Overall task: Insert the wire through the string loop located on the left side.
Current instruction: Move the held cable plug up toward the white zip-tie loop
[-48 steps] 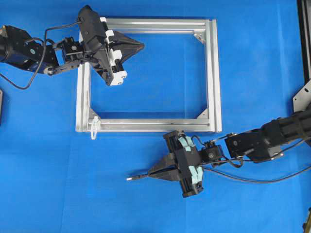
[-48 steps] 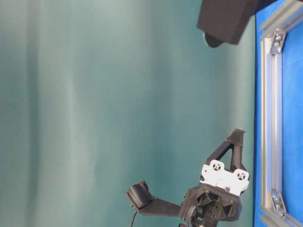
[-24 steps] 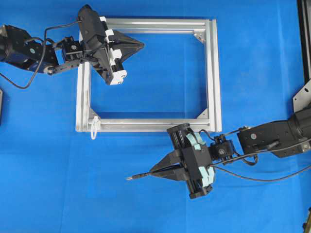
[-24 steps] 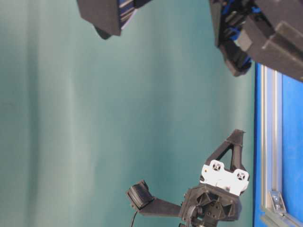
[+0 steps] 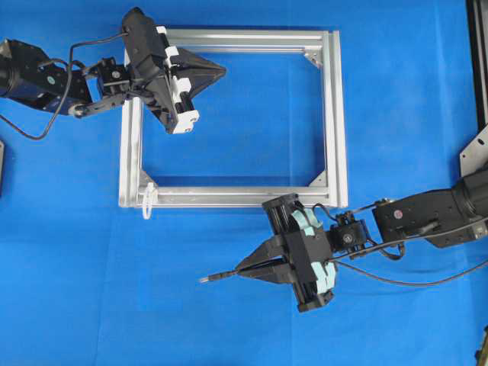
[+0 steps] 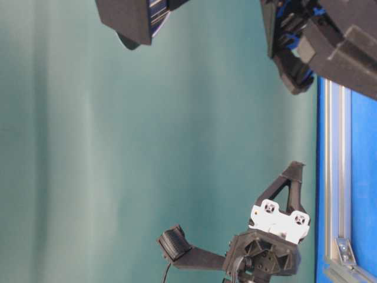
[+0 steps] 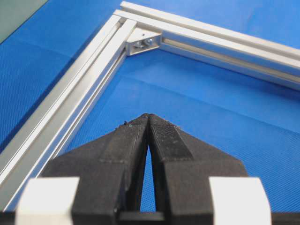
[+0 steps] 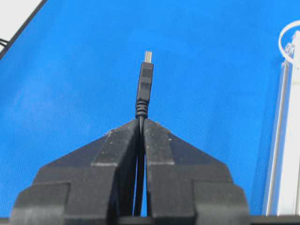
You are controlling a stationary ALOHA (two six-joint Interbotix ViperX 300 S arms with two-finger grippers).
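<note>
Where the right gripper came to a point, its fingers were pressed together on the wire, just behind the plug. Plug: black, ribbed, silvery metal tip, protruding forward of the fingertips; in the overhead view it pointed toward the left of the picture, over bare blue bench, apart from the frame. Remainder of the wire trailed back beneath the gripper body and ran off to the right edge of the overhead view.

Left gripper: fingers closed tip to tip, nothing between them. Position: over the upper left part of the frame's interior, tips pointing right in the overhead view, blue bench visible below them in the wrist view.

Aluminium frame: silver, rectangular, lying flat on the bench, metal brackets at the inner corners. The right gripper sat just below its lower rail, toward the right half of that rail.

String loop: thin, whitish, translucent, attached at the frame's lower left corner and hanging past the rail's outer edge onto the bench. Located well to the left of the plug tip and somewhat above it in the overhead view; in the right wrist view it showed at the upper right margin, ahead of and to the right of the plug. Wire and loop were apart, wire not through the loop.
</note>
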